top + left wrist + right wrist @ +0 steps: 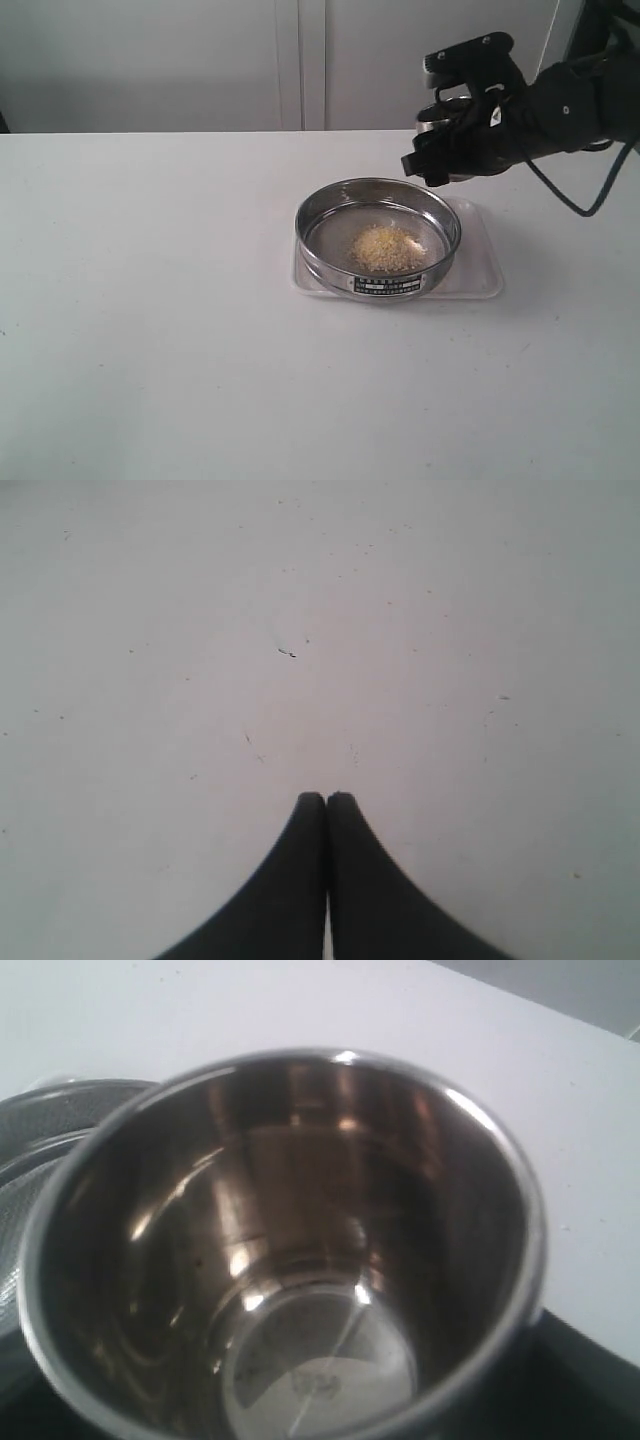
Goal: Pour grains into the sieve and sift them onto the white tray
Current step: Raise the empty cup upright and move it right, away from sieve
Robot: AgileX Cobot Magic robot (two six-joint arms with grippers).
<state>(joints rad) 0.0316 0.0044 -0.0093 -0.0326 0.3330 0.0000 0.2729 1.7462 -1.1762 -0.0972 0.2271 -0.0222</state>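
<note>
The sieve (318, 252), a wide steel ring with a label on its rim, rests on the white tray (480, 274) in the middle of the table. A small heap of yellow and whitish grains (388, 248) lies on its mesh. My right gripper (447, 150) hangs above the sieve's far right rim, shut on a small steel cup (300, 1260) that is tipped toward the sieve. The cup's inside looks bare. The sieve's edge (40, 1130) shows beside the cup in the right wrist view. My left gripper (326, 798) is shut on nothing over bare table, outside the exterior view.
White tabletop (150, 300) stretches around the tray on all sides. A pale wall with cabinet seams (300, 60) stands behind the table. A black cable (570, 200) hangs from the right arm.
</note>
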